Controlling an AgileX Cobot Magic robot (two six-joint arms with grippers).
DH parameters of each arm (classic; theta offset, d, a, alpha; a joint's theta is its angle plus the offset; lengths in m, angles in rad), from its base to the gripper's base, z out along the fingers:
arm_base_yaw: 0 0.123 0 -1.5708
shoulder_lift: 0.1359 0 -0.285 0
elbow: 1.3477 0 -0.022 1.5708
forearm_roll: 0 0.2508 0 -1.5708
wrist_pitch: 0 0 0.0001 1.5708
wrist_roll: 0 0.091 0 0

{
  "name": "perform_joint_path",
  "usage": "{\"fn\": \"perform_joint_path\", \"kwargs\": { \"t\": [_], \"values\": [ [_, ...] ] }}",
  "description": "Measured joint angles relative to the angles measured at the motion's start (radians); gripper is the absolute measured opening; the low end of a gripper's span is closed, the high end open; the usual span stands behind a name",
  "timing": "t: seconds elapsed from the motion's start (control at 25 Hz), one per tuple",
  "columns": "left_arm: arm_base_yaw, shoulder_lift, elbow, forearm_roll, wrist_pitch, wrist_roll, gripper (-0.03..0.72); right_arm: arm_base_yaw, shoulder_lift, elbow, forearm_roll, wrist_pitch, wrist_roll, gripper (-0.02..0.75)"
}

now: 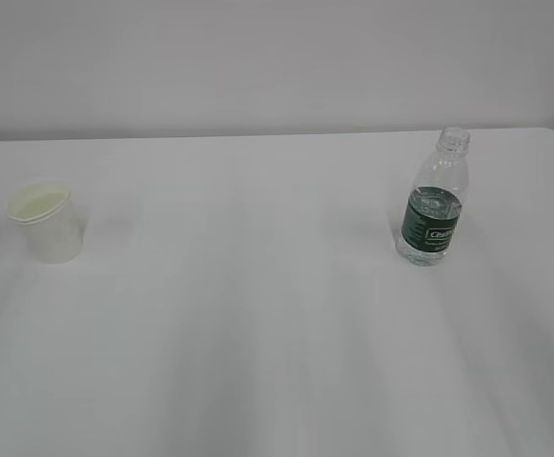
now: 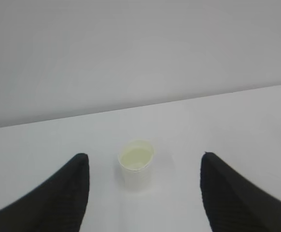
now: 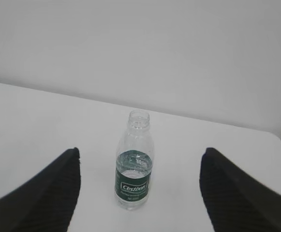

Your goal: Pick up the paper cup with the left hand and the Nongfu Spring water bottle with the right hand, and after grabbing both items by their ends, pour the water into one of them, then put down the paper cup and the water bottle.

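On the white table (image 1: pixel 277 343), seen from the exterior camera at a downward slant, the cup (image 1: pixel 47 221) stands upright at the far left and the bottle (image 1: pixel 433 200) stands upright on the right, well apart from each other. The cup is white with a pale cream inside. The bottle is clear, uncapped, with a dark green label band, and it is taller than the cup. A plain pale wall (image 1: pixel 277 57) rises behind the table edge. Neither arm shows in this view.

From the left wrist camera, the left hand (image 2: pixel 144 162) is spread wide, its two black fingers (image 2: pixel 58 198) rising from the bottom corners. The cup (image 2: pixel 136 164) stands on the table ahead, framed between the fingers, touching neither. The jaws hold nothing.

From the right wrist camera, the right hand (image 3: pixel 139 157) is likewise spread wide, with black fingers (image 3: pixel 237 193) at both lower corners. The bottle (image 3: pixel 134 166) stands upright ahead between them, clear of both. Water (image 3: pixel 133 186) fills it up to about the top of the label. These jaws grasp nothing either.
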Motion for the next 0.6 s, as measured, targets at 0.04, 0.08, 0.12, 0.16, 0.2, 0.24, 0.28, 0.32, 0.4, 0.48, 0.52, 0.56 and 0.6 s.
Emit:
{"fn": "perform_joint_path", "kwargs": {
  "t": [0.04,0.08,0.12,0.16,0.2,0.24,0.28,0.32,0.4,0.48,0.52,0.56,0.6],
  "values": [
    [0.000,-0.012,0.000,0.002,0.015,0.000,0.515,0.000,-0.002,-0.010,0.000,0.021,0.000,0.587],
    [0.000,-0.023,0.000,0.002,0.035,0.000,0.515,0.000,-0.004,-0.019,0.000,0.045,0.000,0.587],
    [0.000,-0.032,0.000,0.002,0.051,0.000,0.514,0.000,-0.004,-0.032,0.000,0.064,0.000,0.587],
    [0.000,-0.045,-0.001,0.004,0.071,0.000,0.514,0.000,-0.004,-0.045,0.000,0.085,0.000,0.587],
    [0.000,-0.057,-0.001,0.004,0.085,0.000,0.514,0.000,-0.004,-0.057,0.002,0.108,-0.001,0.587],
    [0.000,-0.070,-0.001,0.004,0.098,0.000,0.514,0.000,-0.004,-0.071,0.002,0.131,-0.001,0.587],
    [0.000,-0.081,-0.001,0.004,0.113,0.000,0.514,0.000,-0.004,-0.084,0.002,0.154,-0.001,0.587],
    [0.000,-0.094,-0.001,0.004,0.128,0.000,0.514,0.000,-0.004,-0.097,0.002,0.170,-0.001,0.587],
    [0.000,-0.116,-0.001,0.006,0.158,0.000,0.514,0.000,-0.004,-0.118,0.002,0.208,-0.001,0.587],
    [0.000,-0.129,-0.001,0.011,0.193,0.000,0.514,0.000,-0.004,-0.136,0.000,0.238,-0.001,0.587],
    [0.000,-0.138,-0.001,0.017,0.204,-0.004,0.513,0.000,-0.004,-0.144,-0.002,0.257,-0.001,0.587],
    [0.000,-0.145,-0.001,0.017,0.211,-0.015,0.513,0.000,-0.006,-0.153,-0.006,0.279,-0.001,0.587],
    [0.000,-0.153,-0.002,0.027,0.223,-0.028,0.513,0.000,-0.010,-0.158,-0.008,0.296,-0.001,0.587]
  ]
}}
